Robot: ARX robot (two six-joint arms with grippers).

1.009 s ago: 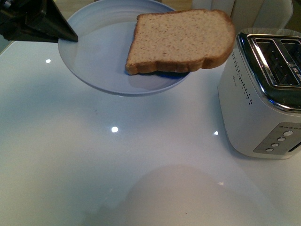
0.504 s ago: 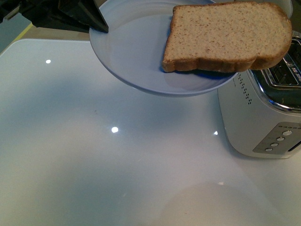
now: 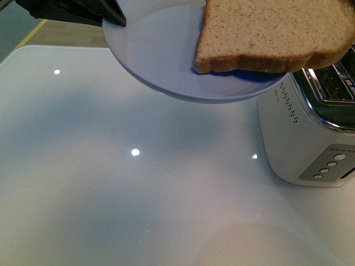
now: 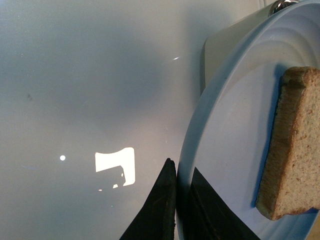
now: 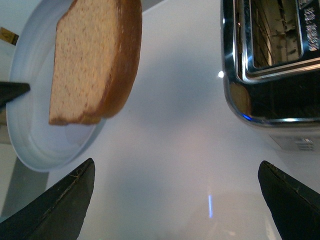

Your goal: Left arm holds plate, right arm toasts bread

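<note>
My left gripper (image 3: 113, 19) is shut on the left rim of the pale blue plate (image 3: 161, 50), which hangs in the air at the top of the front view. In the left wrist view the black fingers (image 4: 162, 205) pinch the plate (image 4: 225, 140) edge from both sides. The bread (image 3: 272, 36), a light brown slice with a darker crust, lies on the plate's right half and overhangs the rim above the toaster. My right gripper (image 5: 175, 195) is open with nothing between its fingers; its view shows the bread (image 5: 92, 60) and plate (image 5: 30, 145) ahead.
A white toaster (image 3: 305, 127) with chrome top slots stands at the right on the glossy white table (image 3: 111, 183); its slots (image 5: 275, 35) lie open and its buttons face front. A wooden floor strip shows beyond the table's far left edge.
The plate with the bread has been carried up and to the right, from over the table's far left to partly over the toaster. The bread now overhangs the toaster top.
</note>
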